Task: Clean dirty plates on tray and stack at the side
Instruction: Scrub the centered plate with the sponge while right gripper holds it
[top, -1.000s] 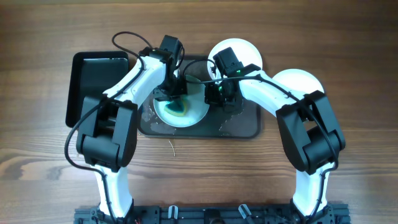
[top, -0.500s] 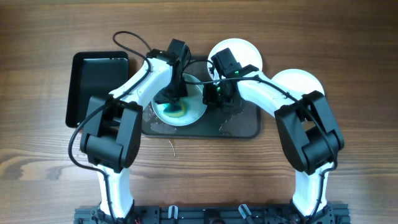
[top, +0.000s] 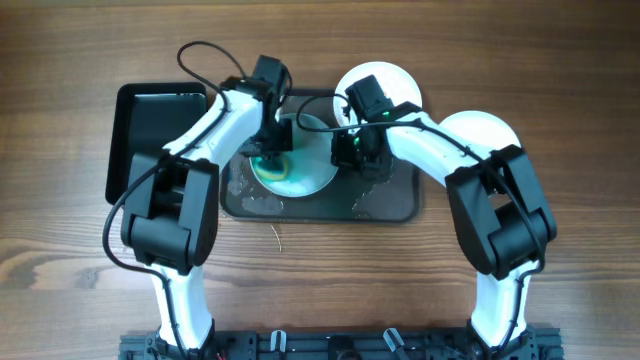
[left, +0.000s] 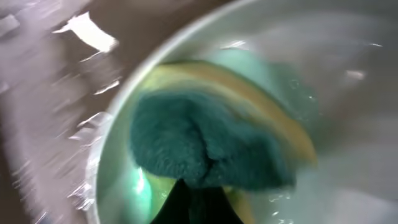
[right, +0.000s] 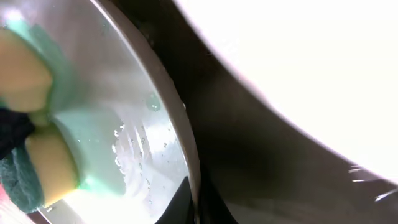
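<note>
A plate (top: 308, 172) smeared with teal-green lies on the wet dark grey tray (top: 392, 203). My left gripper (top: 269, 150) is shut on a yellow and green sponge (top: 272, 166) and presses it onto the plate's left side. In the left wrist view the sponge (left: 211, 149) fills the space ahead of the left gripper (left: 196, 208), with the plate (left: 348, 93) beneath it. My right gripper (top: 346, 152) is shut on the plate's right rim. The right wrist view shows the rim (right: 184, 143) pinched by the right gripper (right: 196, 208).
A plain white plate (top: 388, 80) rests over the tray's back edge, and another (top: 485, 130) lies on the table to the right. A smaller glossy black tray (top: 150, 130) stands at the left. A thin stick (top: 277, 237) lies in front of the tray.
The left gripper moved the sponge a little further left on the plate. The teal smear is thinner. The right gripper kept its hold on the rim.
</note>
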